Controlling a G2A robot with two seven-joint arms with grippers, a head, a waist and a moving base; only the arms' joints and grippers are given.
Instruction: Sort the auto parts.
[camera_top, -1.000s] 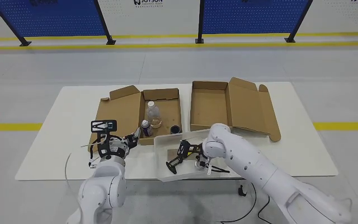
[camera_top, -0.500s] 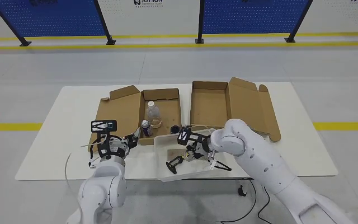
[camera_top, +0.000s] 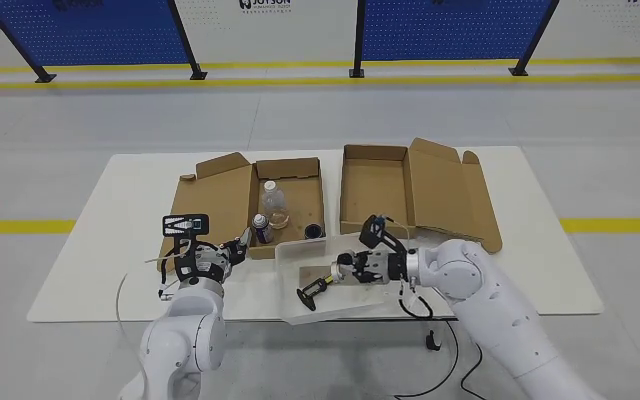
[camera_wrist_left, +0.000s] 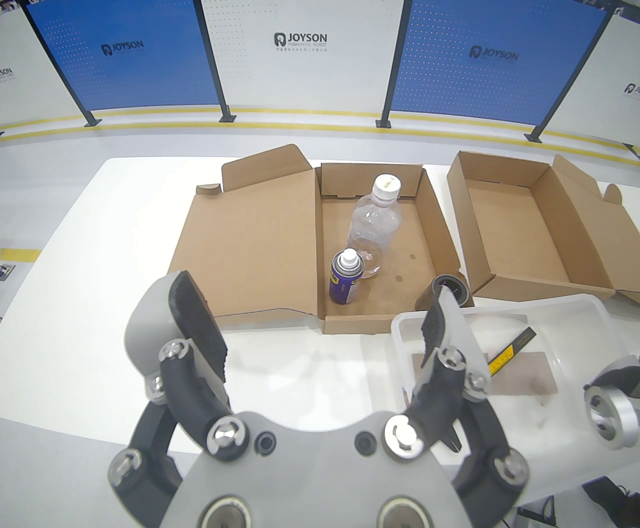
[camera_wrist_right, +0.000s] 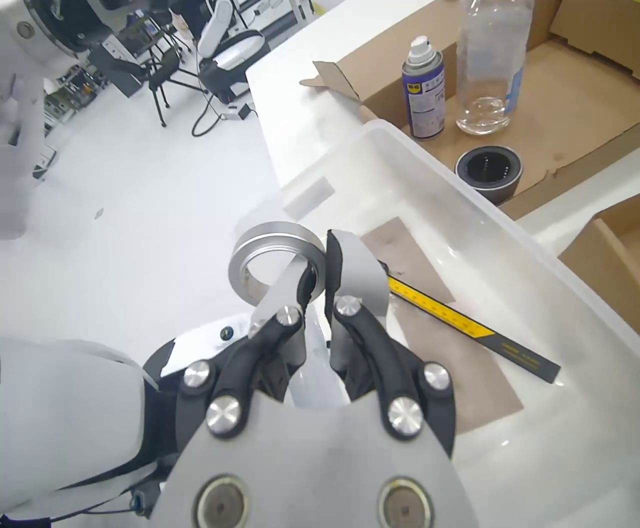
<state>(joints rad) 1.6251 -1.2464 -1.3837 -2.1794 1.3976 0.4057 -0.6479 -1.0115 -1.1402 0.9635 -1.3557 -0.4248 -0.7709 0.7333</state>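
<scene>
Fingers (camera_wrist_right: 356, 272) of right gripper (camera_wrist_right: 317, 266) clamp metal ring (camera_wrist_right: 274, 235), apparently above bin (camera_wrist_right: 450, 176).

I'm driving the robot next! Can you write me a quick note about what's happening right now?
Left gripper: open, holding nothing, above the table beside the clear bin.
Right gripper: shut on the silver ring, above the bin.
Left box: bottle, spray can, black cylinder.
Done: ring picked up.
Left: put it in a box, then sort the yellow-black ruler lying in the bin.
</scene>
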